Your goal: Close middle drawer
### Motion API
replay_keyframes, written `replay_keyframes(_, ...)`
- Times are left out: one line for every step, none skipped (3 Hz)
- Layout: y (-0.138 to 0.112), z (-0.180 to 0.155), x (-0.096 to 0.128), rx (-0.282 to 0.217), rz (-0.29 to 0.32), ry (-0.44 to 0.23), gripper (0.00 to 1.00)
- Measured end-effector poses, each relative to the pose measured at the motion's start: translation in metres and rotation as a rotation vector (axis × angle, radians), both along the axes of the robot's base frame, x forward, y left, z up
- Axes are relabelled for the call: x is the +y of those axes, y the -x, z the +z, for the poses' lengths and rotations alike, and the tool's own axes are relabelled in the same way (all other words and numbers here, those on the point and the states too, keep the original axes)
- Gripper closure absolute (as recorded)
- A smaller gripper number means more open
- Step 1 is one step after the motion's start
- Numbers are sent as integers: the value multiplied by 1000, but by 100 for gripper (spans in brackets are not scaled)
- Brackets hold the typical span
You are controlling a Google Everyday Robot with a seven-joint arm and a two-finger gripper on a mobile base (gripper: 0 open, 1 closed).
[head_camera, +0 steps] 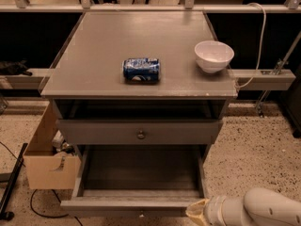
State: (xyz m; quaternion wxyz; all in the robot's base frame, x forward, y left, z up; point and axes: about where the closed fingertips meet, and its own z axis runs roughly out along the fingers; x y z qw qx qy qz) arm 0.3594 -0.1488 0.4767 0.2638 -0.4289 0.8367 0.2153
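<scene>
Down at the frame's lower right, the pincer (198,211) sits by the front corner of the pulled-out middle drawer (127,204) — spread or closed, cannot tell

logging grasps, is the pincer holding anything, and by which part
Cannot tell. The pincer sits at the right end of the middle drawer's front rim, low in view; no clear hold shows.

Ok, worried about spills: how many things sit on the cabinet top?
2: a blue can lying mid-top and a white bowl at the right edge. The gripper is by the right front corner of the middle drawer.
</scene>
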Motion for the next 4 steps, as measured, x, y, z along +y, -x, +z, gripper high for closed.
replay_keyframes(12, -11, 9, 27, 7, 0, 100)
replay_keyframes(18, -21, 18, 44, 16, -5, 100)
replay_keyframes(17, -36, 27, 58, 21, -13, 100)
replay_keyframes(17, -60, 30, 93, 4, -15, 100)
